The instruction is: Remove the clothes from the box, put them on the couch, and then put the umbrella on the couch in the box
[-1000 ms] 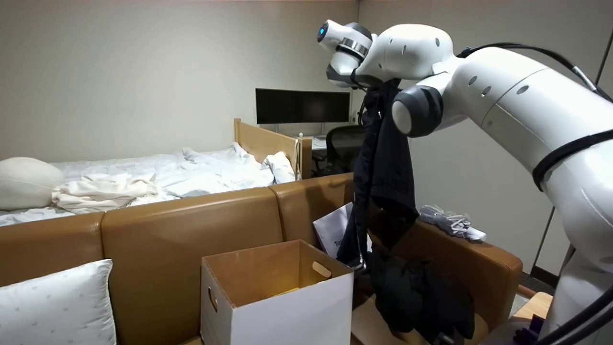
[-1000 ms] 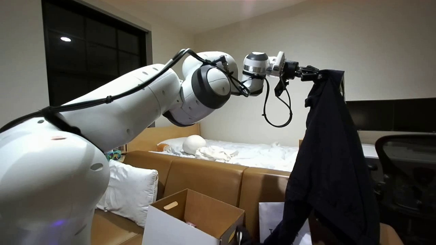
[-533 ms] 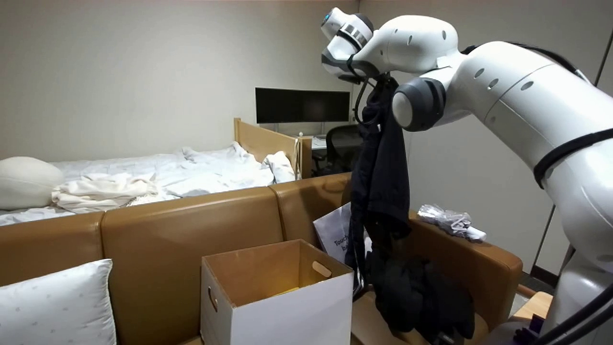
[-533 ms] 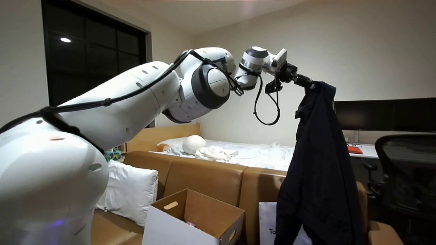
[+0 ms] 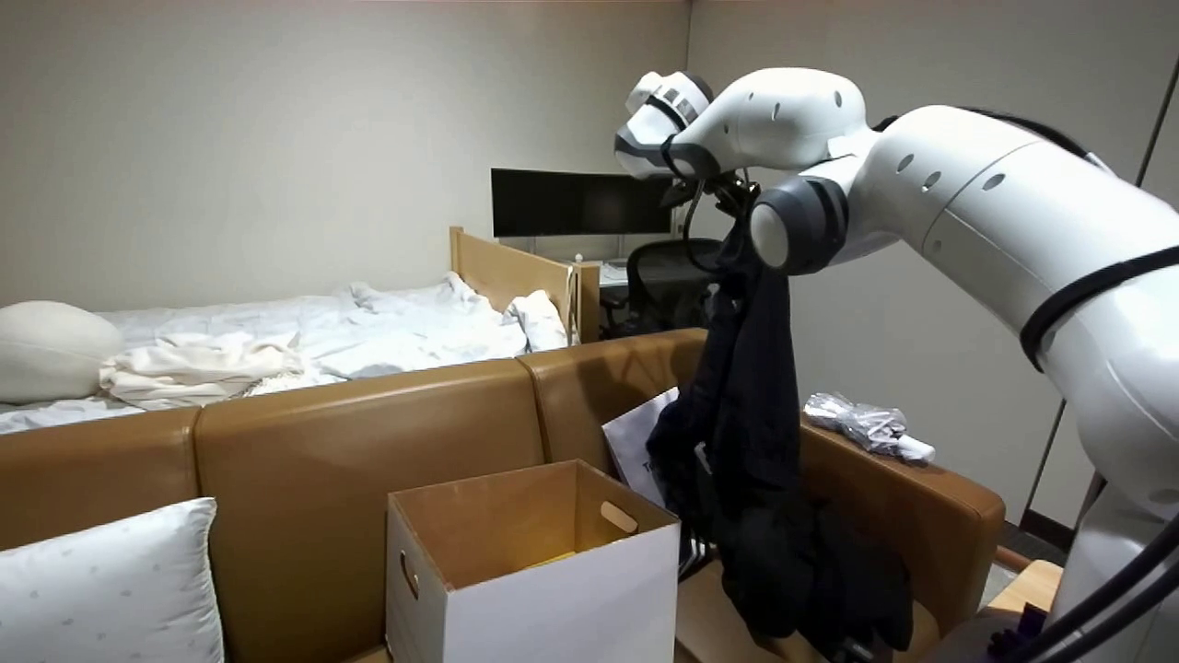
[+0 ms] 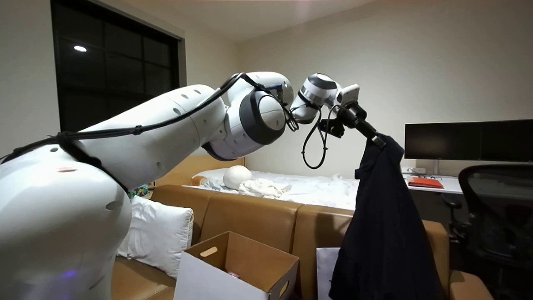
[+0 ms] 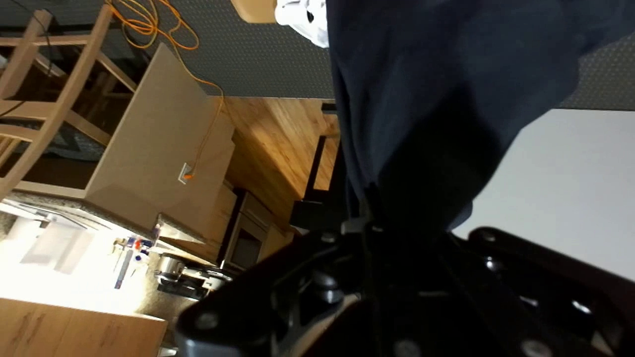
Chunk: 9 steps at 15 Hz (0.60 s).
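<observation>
At right of centre in an exterior view, the gripper (image 6: 379, 141) is clenched on the top of a dark garment (image 6: 387, 233), which hangs to the bottom edge; in the wrist view it fills much of the upper right. In an exterior view the garment's lower part overlaps a black heap (image 5: 820, 580) on the couch (image 5: 368, 414), lower right; I cannot tell whether they touch. The box (image 5: 562, 608) stands at bottom centre, left of the heap. A white pillow (image 5: 110, 589) leans on the couch's back, lower left.
</observation>
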Motion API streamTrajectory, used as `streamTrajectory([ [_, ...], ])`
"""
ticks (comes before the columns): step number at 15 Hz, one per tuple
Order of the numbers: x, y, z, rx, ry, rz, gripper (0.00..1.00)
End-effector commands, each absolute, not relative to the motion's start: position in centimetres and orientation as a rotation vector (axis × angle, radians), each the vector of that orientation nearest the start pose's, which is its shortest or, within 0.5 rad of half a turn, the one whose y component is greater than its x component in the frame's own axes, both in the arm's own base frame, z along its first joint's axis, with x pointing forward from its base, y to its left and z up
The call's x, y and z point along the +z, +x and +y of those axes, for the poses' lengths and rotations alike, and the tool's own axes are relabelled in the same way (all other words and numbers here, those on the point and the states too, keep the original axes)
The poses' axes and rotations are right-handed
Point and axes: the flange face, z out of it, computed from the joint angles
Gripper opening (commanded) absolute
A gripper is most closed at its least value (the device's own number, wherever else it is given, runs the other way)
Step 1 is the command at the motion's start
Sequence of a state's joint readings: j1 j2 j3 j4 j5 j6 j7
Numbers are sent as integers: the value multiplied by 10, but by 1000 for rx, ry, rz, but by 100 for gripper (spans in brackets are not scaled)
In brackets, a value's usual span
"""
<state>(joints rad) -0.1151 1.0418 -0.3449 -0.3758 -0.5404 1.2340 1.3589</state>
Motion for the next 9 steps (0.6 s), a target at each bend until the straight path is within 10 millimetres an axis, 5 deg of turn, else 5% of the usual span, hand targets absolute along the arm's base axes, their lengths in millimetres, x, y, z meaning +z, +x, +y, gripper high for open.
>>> streamTrajectory([
  [1, 480, 704, -236, 357, 1432, -1845, 4],
  [4, 467, 707, -234, 307, 1469, -1788, 1],
  [7, 431, 709, -221, 118, 1614, -1710, 1],
  [9, 401, 702, -218, 5, 1542, -1646, 1],
])
